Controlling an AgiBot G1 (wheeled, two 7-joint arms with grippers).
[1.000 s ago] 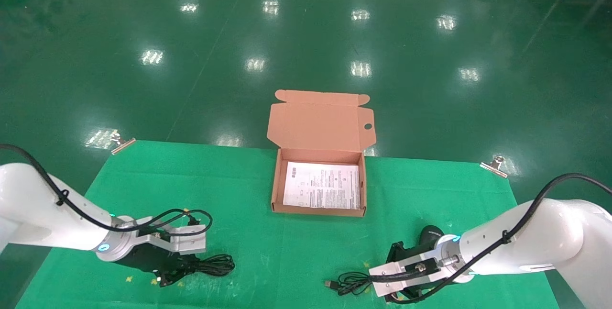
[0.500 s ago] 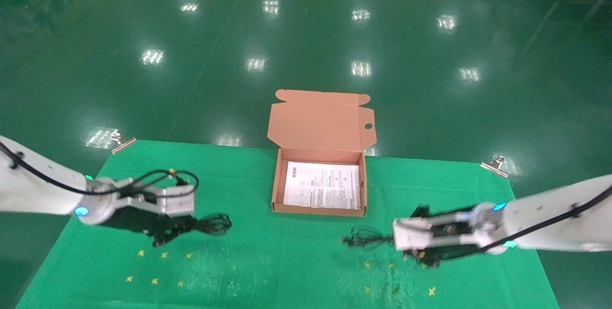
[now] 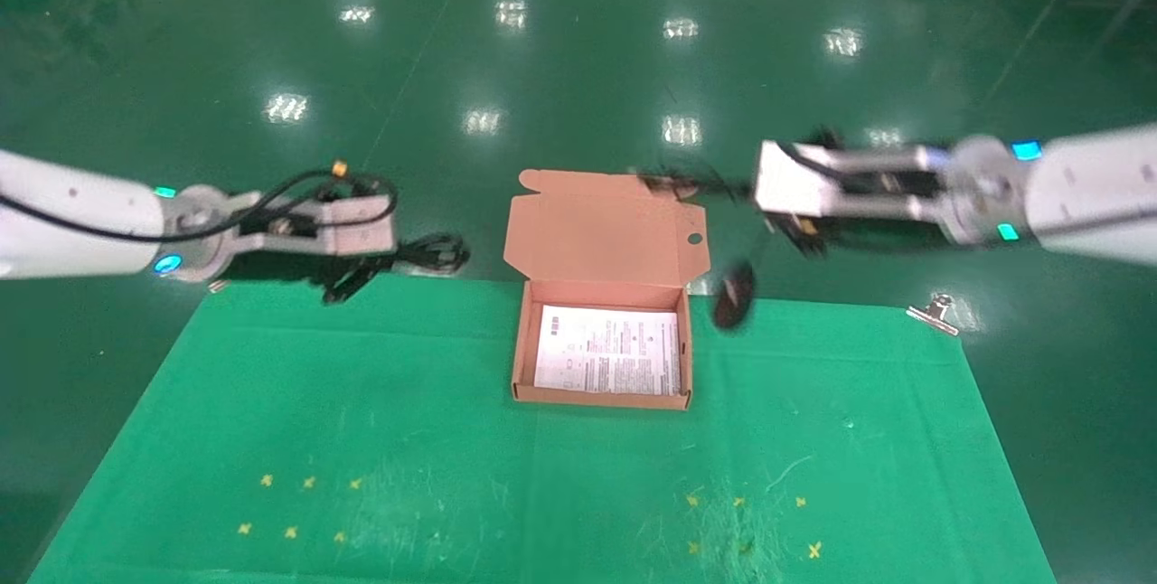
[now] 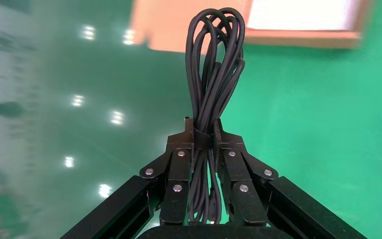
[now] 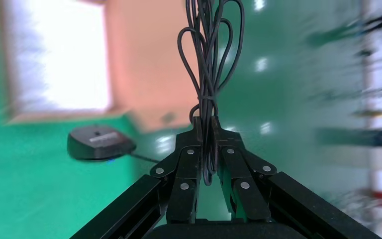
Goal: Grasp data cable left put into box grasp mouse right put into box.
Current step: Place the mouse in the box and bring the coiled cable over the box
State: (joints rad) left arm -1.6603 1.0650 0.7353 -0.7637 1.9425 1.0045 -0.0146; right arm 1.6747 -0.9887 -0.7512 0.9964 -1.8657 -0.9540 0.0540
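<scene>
Left hand (image 4: 204, 142) clamps the thin black looped data cable (image 4: 215, 74) at its banded waist, so the loops stay bundled, raised left of the shallow tan cardboard box (image 3: 604, 331) on the green counter (image 3: 362, 439). Right hand (image 5: 205, 130) pinches the mouse's thin black cord (image 5: 206, 55), not its body; the small black oval mouse (image 3: 732, 295) dangles beside the box's right wall, likely to swing.

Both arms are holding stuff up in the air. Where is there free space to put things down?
The green mat lies bare either side of the tan cardboard box, and in front of it. The box's white printed sheet is uncovered too. The crowding is overhead: the black oval mouse dangles beside the box's right wall.
</scene>
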